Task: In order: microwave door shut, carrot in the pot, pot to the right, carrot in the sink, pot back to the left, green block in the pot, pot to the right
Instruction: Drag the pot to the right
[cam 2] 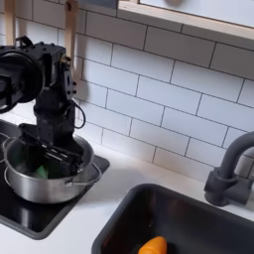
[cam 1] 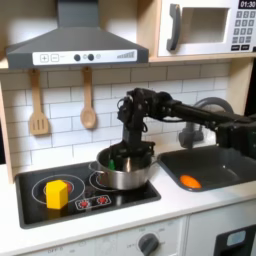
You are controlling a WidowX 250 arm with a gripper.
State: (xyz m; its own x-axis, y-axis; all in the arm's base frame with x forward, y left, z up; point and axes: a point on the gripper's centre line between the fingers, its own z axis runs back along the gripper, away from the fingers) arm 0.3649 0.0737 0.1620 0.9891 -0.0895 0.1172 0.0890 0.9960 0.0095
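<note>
With the white microwave door (cam 1: pixel 197 28) shut, the small orange carrot (cam 2: pixel 152 245) in the dark grey sink (cam 2: pixel 198 203) and the green block (cam 2: pixel 42 172) inside the shiny steel pot (cam 2: pixel 45 184) on the black stovetop (cam 1: pixel 30 187), only the last rightward drag seems left; the black gripper (cam 2: pixel 55 157) reaches into the pot, grip unclear, before white wall tiles (cam 2: pixel 169 89)

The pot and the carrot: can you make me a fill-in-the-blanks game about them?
1. The carrot lies in the ____.
2. The pot sits on the ____.
3. The green block is inside the ____.
4. The microwave door is ____.

Missing words: sink; stove; pot; shut
</note>
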